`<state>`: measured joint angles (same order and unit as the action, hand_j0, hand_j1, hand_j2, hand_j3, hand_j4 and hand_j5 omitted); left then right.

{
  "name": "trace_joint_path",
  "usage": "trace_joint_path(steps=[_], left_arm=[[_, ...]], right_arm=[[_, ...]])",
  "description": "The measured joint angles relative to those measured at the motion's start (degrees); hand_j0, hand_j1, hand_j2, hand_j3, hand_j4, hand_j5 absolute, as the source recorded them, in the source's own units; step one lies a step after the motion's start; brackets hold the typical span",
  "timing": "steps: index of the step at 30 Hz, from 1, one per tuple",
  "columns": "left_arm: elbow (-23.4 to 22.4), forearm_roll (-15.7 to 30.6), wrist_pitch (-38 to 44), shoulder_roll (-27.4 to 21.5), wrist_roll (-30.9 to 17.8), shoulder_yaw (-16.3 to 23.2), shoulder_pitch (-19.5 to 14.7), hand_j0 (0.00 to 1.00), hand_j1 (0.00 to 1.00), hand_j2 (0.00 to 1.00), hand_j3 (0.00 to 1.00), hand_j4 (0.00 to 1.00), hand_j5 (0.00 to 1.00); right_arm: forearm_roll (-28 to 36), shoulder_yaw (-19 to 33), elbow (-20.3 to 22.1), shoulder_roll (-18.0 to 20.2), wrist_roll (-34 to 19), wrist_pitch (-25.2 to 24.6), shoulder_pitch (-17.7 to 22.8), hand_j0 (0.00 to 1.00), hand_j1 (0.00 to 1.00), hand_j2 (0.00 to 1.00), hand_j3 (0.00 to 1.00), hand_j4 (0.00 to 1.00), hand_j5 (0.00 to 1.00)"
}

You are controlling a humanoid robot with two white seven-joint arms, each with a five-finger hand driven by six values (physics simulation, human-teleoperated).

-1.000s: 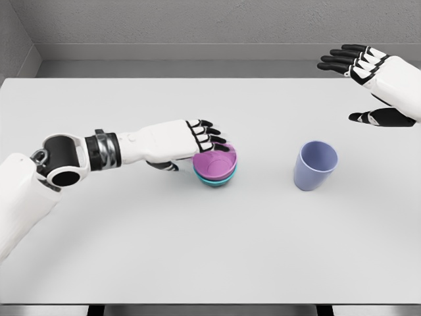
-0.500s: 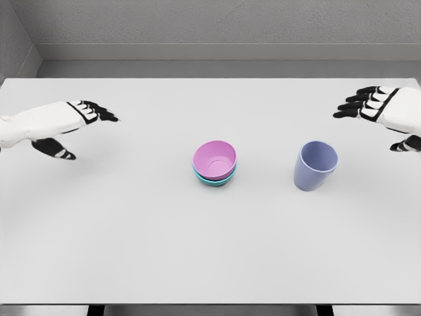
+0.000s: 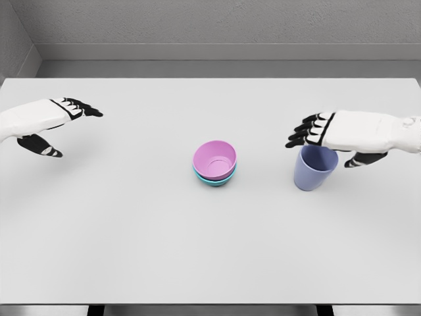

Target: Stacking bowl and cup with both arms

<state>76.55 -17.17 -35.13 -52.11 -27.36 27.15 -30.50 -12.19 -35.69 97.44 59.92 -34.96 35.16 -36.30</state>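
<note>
1. Pink bowl (image 3: pixel 215 158) sits nested in a teal bowl (image 3: pixel 214 180) at the middle of the white table (image 3: pixel 131 230).
2. To its right I see the lavender cup (image 3: pixel 315 166) standing upright, well apart from the bowls.
3. My right hand (image 3: pixel 342 131) hovers over the cup's rim, fingers spread, holding nothing.
4. My left hand (image 3: pixel 46 118) hangs at the far left edge, fingers apart, empty.

Table (image 3: pixel 131 250): plain light grey top. Teal bowl (image 3: pixel 215 181) rests directly on it near centre, a pink bowl (image 3: pixel 214 158) nested inside. Blue-violet cup (image 3: pixel 314 168) stands upright on the table, right of the bowls and well apart from them.
</note>
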Motion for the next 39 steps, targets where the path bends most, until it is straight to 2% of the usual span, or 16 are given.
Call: trace_joint_path(steps=[13, 39], left_arm=[[-0.2, -0.1, 0.0, 0.4, -0.1, 0.1, -0.1, 1.00, 1.00, 1.00, 1.00, 1.00, 1.00], [-0.2, -0.1, 0.0, 0.3, -0.2, 0.1, 0.0, 1.00, 1.00, 1.00, 1.00, 1.00, 1.00]], right_arm=[[-0.1, -3.8, -6.6, -1.6, -0.1, 0.0, -0.6, 1.00, 1.00, 1.00, 1.00, 1.00, 1.00], [-0.3, -6.8, -9.9, -4.4, -0.1, 0.0, -2.9, 1.00, 1.00, 1.00, 1.00, 1.00, 1.00]])
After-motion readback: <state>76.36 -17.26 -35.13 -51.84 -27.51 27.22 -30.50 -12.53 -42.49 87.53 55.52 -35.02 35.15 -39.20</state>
